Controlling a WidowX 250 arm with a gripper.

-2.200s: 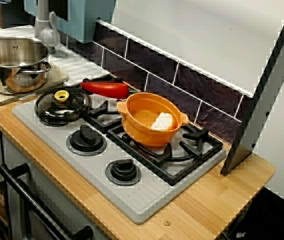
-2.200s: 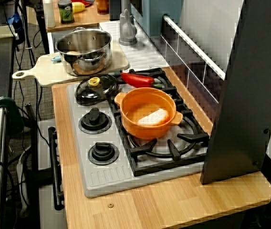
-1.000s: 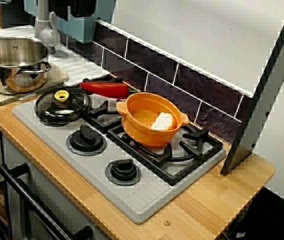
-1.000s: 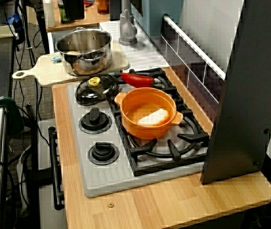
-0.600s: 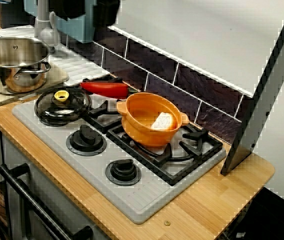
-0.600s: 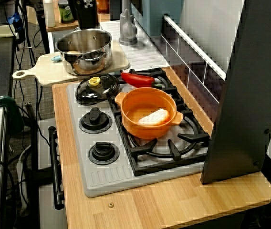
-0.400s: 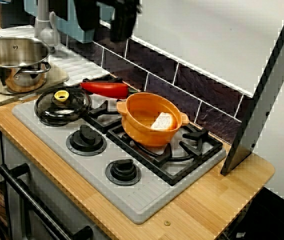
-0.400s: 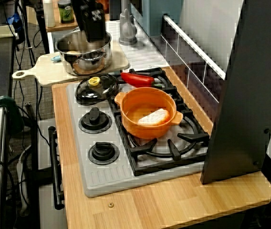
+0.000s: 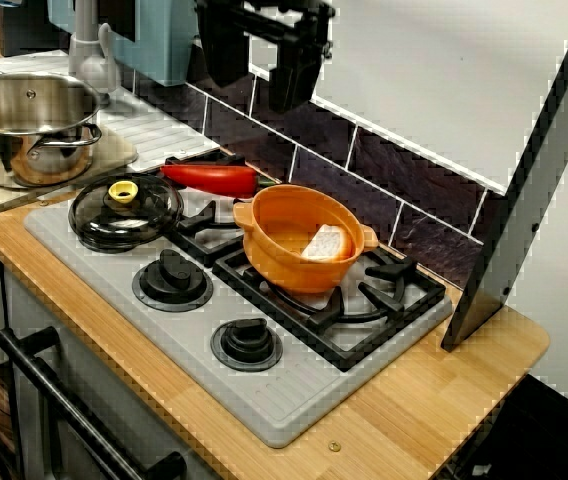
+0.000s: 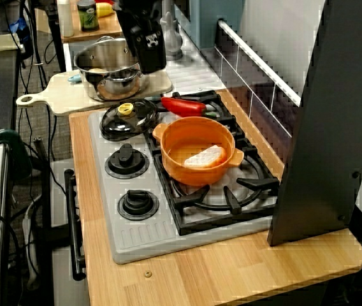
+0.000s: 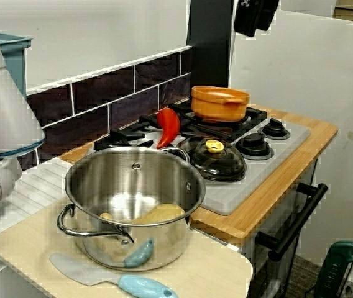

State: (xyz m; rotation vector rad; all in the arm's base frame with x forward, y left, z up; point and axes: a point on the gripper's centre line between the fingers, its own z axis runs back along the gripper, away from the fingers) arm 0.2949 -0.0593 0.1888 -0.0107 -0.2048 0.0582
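Observation:
My black gripper point(image 9: 257, 82) hangs high over the back of the stove, open, with nothing between its fingers. In the view from above, the gripper point(image 10: 148, 48) shows in front of the steel pot point(image 10: 112, 67). In the view from the sink side only its lower end point(image 11: 255, 17) reaches in at the top edge. Below it lie a red pepper point(image 9: 209, 179) on the rear grate and a black glass lid point(image 9: 124, 208) with a yellow knob. An orange pot point(image 9: 302, 238) on the right burner holds a pale flat piece point(image 9: 326, 243).
The steel pot point(image 11: 133, 198) stands on a wooden cutting board point(image 10: 60, 97) left of the stove, with a blue-handled spatula point(image 11: 120, 282) beside it. Two black knobs point(image 9: 172, 277) line the stove front. A dark slanted panel point(image 9: 524, 190) rises at the right end, dark tiles behind.
The gripper came into view from the upper left and moved right, from above the steel pot to above the back of the stove. Nothing on the stove moved.

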